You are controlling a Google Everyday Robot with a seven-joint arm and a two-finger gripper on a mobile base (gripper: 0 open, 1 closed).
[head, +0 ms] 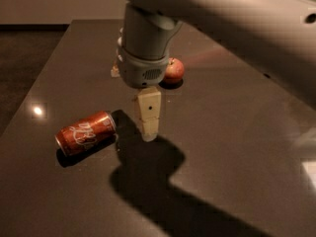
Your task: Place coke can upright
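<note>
The coke can (86, 132) is orange-red with white script and lies on its side on the dark table (237, 127), at the left. Its silver end faces the lower left. My gripper (149, 131) hangs from the grey wrist just to the right of the can, pointing down, close above the table. It holds nothing that I can see and is apart from the can.
A red apple (174, 70) sits behind the gripper, partly hidden by the wrist. My arm crosses the top right of the view and throws a large shadow on the table in front. The table's left edge runs beside the can.
</note>
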